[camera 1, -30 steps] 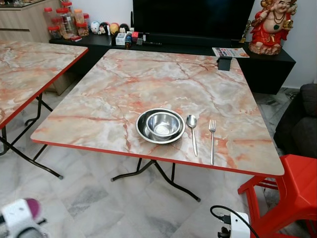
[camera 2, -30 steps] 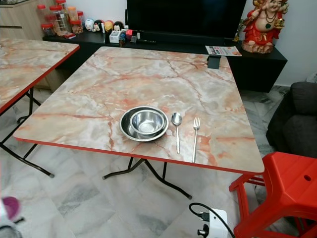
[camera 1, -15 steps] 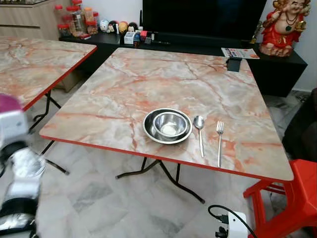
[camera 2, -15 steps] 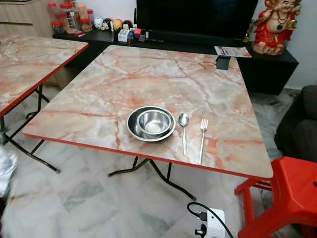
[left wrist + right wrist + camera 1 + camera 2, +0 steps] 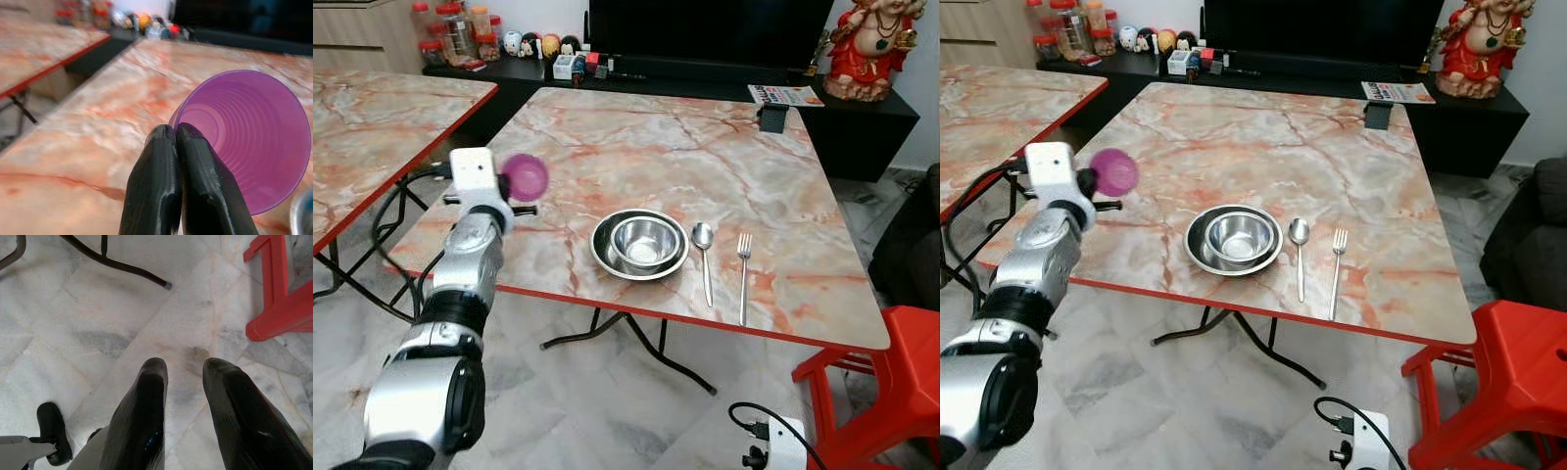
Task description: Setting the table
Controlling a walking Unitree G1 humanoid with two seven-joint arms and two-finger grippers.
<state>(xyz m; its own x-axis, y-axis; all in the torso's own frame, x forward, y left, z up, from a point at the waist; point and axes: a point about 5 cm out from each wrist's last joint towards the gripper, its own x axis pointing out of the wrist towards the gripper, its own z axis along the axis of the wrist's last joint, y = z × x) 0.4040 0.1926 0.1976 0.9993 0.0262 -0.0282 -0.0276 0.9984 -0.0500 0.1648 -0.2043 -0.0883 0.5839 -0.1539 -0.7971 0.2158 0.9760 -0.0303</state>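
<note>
Marble-patterned, red-edged tabletop [image 5: 607, 157] carries nested steel bowls [image 5: 639, 245], spoon [image 5: 704, 257] and fork [image 5: 743, 274]. Left gripper [image 5: 173, 147], fingers pinching a purple plastic cup's [image 5: 247, 137] rim, must set it upright nearby; right gripper [image 5: 183, 377] hangs spread.

The left arm [image 5: 460, 304] is reaching forward and up, its silver segments stretching out from the shoulder. The left gripper [image 5: 175, 134] is pinching its two black fingers [image 5: 151, 191] together on a cup [image 5: 244, 132] rim. The right gripper [image 5: 183, 377] is hanging low, pointing down, with its fingers parted.
</note>
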